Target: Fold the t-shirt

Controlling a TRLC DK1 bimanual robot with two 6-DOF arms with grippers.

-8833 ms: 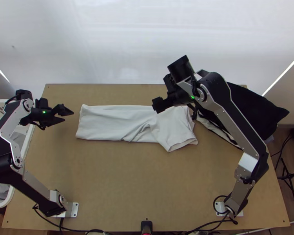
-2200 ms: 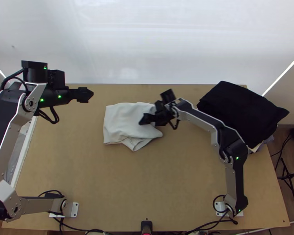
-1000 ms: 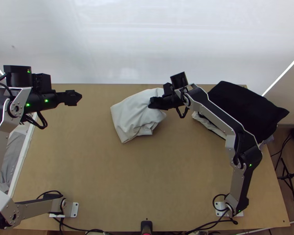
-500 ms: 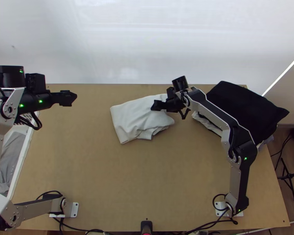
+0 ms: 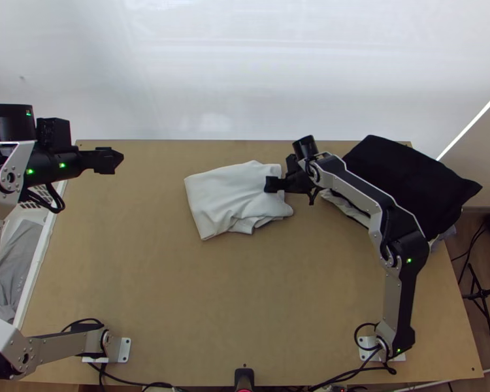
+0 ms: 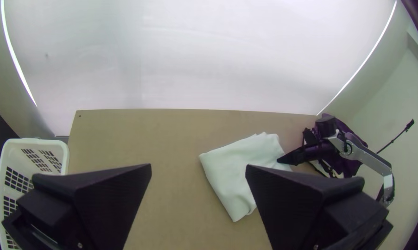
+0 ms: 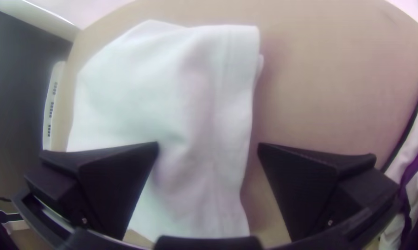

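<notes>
Pale sheeting [image 5: 245,72] closes off the space beyond the table's [image 5: 147,287] far edge. The white t-shirt [image 5: 228,199] lies in the middle of the table's far half, nearer that edge than the near one, folded into a compact, many-layered bundle. Beyond the table's left edge is a white basket [image 6: 33,143] with cloth in it; towards the far right corner sits a pile of dark clothing [image 5: 408,183].

The left gripper [image 6: 198,165] is near the far left corner, well away from the t-shirt, its fingers wide apart and nothing in them. The right gripper [image 7: 208,144] is at the t-shirt's right end, also spread wide: one finger over the cloth, the other past its edge, with no hold that I can make out.

I take this for the closing stage, the main folds made and the bundle being squared up. The next move probably calls for pinching the right end to straighten it and tuck in the uneven layers on the near side, or for backing clear if that is good enough.

The bundle's long axis runs roughly left to right, skewed so its right end tips towards the far edge. Its tidier, straighter end faces the table's left edge; which end holds the collar I cannot tell.
</notes>
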